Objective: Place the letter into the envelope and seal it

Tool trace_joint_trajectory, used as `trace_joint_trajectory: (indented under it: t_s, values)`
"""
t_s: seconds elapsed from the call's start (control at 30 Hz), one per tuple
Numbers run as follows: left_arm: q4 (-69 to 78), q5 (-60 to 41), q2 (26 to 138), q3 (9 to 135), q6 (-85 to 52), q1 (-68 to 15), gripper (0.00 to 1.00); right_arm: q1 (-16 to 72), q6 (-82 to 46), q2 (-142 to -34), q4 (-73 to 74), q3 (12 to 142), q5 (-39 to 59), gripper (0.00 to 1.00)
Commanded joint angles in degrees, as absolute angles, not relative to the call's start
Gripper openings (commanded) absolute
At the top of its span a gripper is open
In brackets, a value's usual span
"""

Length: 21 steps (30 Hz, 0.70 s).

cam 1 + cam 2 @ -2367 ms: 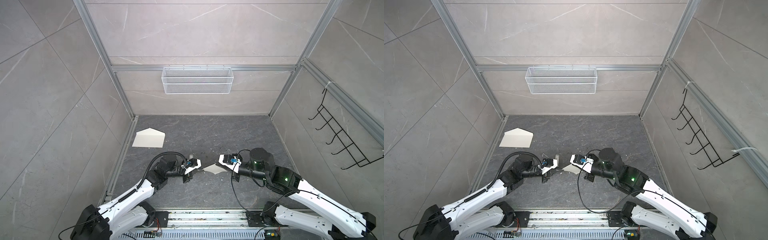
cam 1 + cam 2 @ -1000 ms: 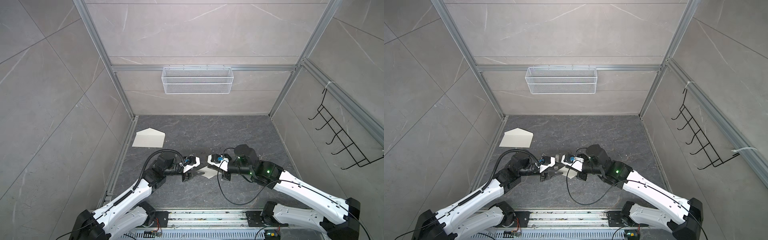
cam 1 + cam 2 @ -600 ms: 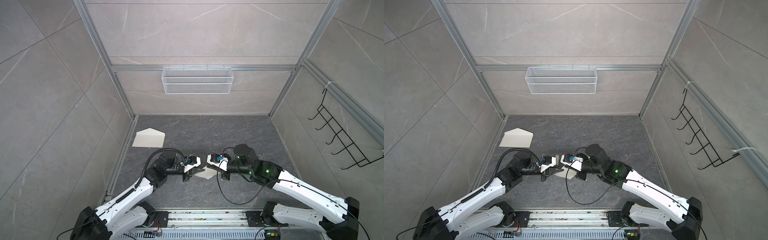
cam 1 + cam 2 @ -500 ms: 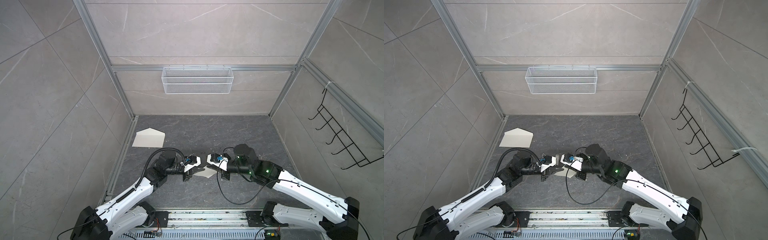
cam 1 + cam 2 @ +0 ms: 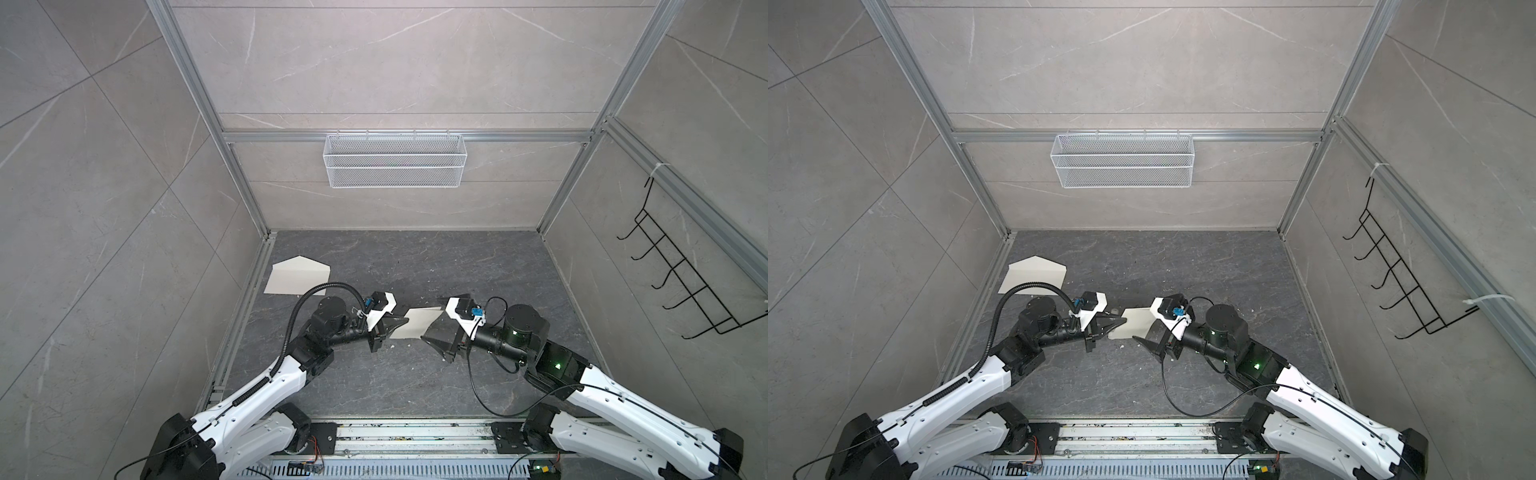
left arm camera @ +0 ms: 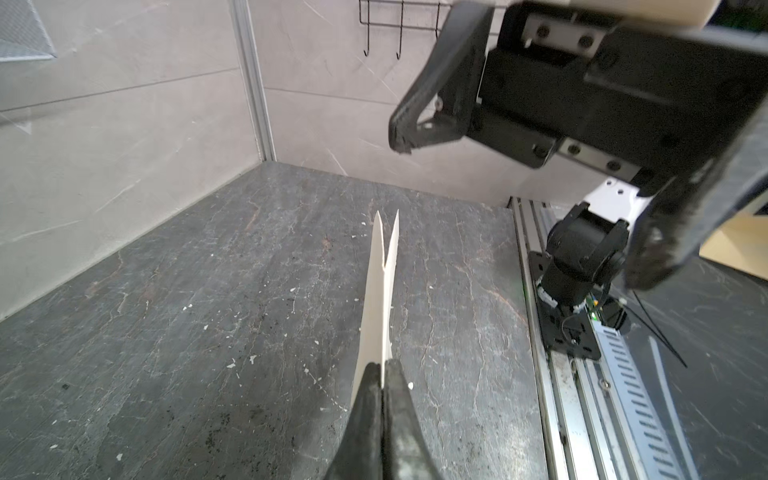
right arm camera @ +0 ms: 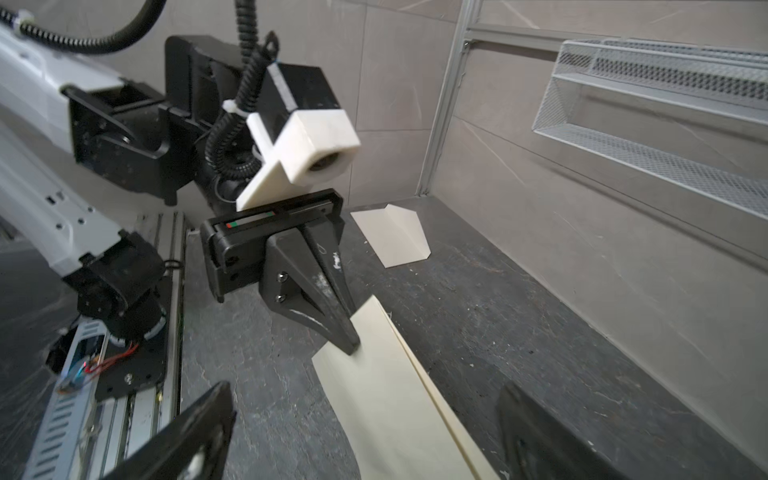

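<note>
Reaching in high, both sides, my left pincer [image 5: 400, 327] pinching the letter's [image 5: 417, 328] left edge, right pincer [image 5: 434, 320] spread wide opposite

Both top views look steeply down from high in front over the whole tabletop [image 5: 415, 266] toward the back wall [image 5: 395, 83]. Each wrist view looks close across the middle; both show the letter [image 6: 380, 299].

letter [image 7: 386, 399]: cut off at frame edge | envelope [image 5: 297, 276]: corner behind cable [image 5: 328, 285]
</note>
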State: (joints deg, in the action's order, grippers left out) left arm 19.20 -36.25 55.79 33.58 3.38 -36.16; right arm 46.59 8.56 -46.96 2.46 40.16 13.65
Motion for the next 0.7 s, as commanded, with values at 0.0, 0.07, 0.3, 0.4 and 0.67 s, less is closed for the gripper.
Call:
trace_joint_trajectory:
  t_s: [0.0, 0.07, 0.3, 0.4, 0.67]
  values:
    - [28.8, -37.0, 53.1, 32.3, -6.8, -32.9, 0.0, 42.7, -0.9, -46.6, 12.8, 35.8, 17.5, 0.99]
    - [32.7, -38.8, 52.7, 31.2, -10.6, -30.8, 0.0, 39.6, -4.9, -47.4, 17.6, 33.8, 21.6, 0.99]
    - [41.1, -43.6, 52.6, 28.9, -18.0, -27.0, 0.0, 29.8, -19.1, -54.5, 39.3, 29.3, 37.5, 0.97]
    - [43.5, -45.1, 52.9, 28.7, -20.0, -26.3, 0.0, 27.2, -24.7, -59.9, 48.1, 29.7, 43.9, 0.92]
    - [47.3, -46.4, 55.9, 29.7, -24.1, -26.2, 0.0, 26.9, -29.6, -68.9, 57.7, 32.7, 51.0, 0.82]
